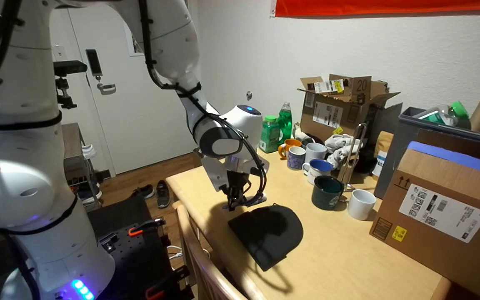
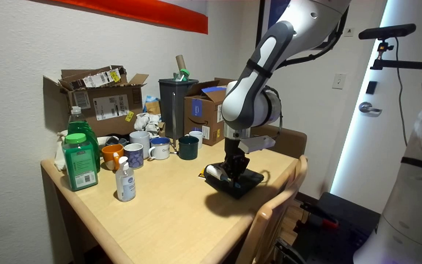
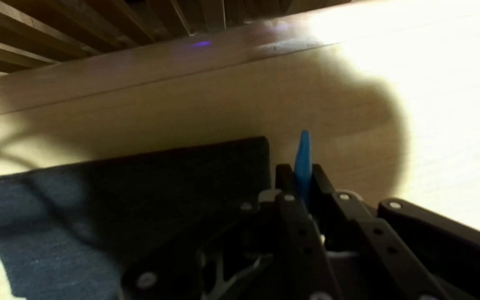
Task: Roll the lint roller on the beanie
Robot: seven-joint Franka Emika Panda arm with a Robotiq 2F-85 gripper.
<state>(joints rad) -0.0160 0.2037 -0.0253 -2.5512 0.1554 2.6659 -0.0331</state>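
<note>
the black gripper (image 3: 302, 171) is grasping the slim blue, white-ended lint roller (image 3: 303, 156); its tip shows, in the wrist view, right of the flat black fabric beanie (image 3: 115, 216) on the pale wooden table (image 3: 352, 133).

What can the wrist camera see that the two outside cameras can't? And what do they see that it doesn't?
Only the wrist view clearly shows the blue end of the lint roller pinched in the gripper; in both exterior views that spot is small and dark.

Only the exterior views show the mugs, boxes, green bottles and white arm.

All of them share the beanie, the table, the gripper and parts of the lint roller.
</note>
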